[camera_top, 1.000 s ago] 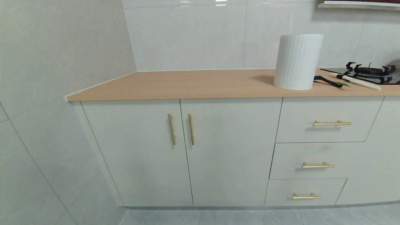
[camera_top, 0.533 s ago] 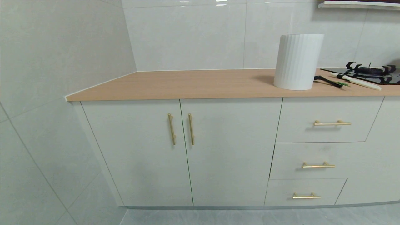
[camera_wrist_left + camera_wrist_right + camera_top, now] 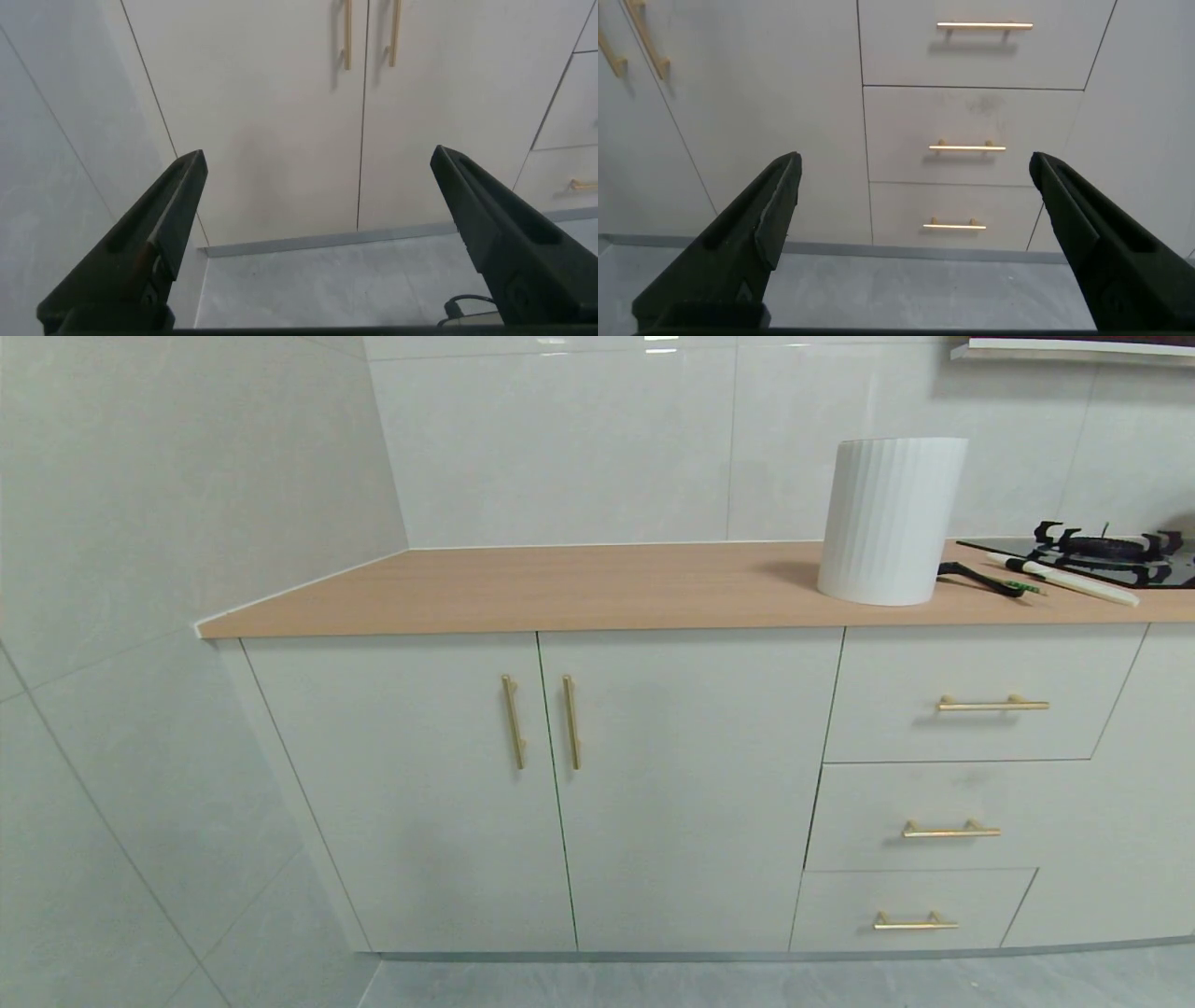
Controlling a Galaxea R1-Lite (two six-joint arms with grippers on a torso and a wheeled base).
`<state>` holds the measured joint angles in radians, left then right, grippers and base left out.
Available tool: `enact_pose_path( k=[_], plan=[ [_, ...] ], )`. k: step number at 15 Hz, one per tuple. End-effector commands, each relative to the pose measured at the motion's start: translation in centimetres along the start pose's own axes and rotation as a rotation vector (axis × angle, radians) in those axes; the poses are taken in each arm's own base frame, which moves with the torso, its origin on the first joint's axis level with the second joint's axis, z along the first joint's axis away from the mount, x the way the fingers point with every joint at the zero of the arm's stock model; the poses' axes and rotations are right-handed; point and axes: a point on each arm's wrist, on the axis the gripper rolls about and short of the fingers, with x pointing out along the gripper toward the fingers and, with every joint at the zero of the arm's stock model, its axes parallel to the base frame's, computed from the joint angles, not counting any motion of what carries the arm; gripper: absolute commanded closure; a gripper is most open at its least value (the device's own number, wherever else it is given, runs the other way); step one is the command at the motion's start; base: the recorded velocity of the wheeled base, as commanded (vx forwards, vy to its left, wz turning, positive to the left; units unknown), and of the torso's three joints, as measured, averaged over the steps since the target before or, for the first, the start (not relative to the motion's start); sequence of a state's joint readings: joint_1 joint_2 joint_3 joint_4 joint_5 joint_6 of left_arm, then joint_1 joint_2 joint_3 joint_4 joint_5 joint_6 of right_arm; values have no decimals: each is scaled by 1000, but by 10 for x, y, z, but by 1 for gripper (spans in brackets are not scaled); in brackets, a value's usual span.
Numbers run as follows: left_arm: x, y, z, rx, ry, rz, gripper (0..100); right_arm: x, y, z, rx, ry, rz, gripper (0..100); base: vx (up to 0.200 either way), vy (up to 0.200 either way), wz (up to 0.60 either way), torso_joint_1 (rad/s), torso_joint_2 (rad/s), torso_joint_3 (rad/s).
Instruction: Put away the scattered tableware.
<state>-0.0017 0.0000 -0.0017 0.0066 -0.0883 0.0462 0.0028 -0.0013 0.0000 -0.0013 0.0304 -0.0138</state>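
Well along toward the right end of a pale wood-grain kitchen surface (image 3: 560,588), a tall white ribbed cylindrical container (image 3: 892,521), upright. Just beside its base, on the hob side, a slim black-handled utensil (image 3: 980,577), flat on the surface, its working end too small to make out. Just past that, a long white-handled utensil (image 3: 1069,581), also lying flat, by the near edge of a black glass gas hob (image 3: 1120,560) with dark pan supports. Below the surface, two off-white cabinet doors (image 3: 420,803), both shut, with upright brass bar handles (image 3: 513,721) side by side at the seam. To their right, a stack of three off-white drawers (image 3: 971,658) with level brass handles, all shut. Behind, glossy pale wall tiles (image 3: 560,439); at the foot of the cabinets, a grey tiled floor (image 3: 747,985). Low before the cabinet doors, the left tool (image 3: 316,157), its two dark fingers (image 3: 159,233) spread wide with nothing between them. Low before the drawer stack, the right tool (image 3: 913,161), likewise spread wide and gripping nothing. Both utensils up on the surface beside the container, in the grasp of neither tool.
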Motion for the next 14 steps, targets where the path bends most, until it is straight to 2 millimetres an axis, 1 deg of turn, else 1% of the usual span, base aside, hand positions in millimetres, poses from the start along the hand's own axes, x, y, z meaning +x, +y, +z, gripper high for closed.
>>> enact_pose_path(
  k=[1,6,14],
  plan=[
    [0,0,0,4,1,1,0,0,0,0,0,3,1,0,0,0,0,0,0,0],
    [0,0,0,18,1,1,0,0,0,0,0,3,1,0,0,0,0,0,0,0],
    [0,0,0,15,1,1,0,0,0,0,0,3,-1,0,0,-200,0,2,3,1]
  ],
)
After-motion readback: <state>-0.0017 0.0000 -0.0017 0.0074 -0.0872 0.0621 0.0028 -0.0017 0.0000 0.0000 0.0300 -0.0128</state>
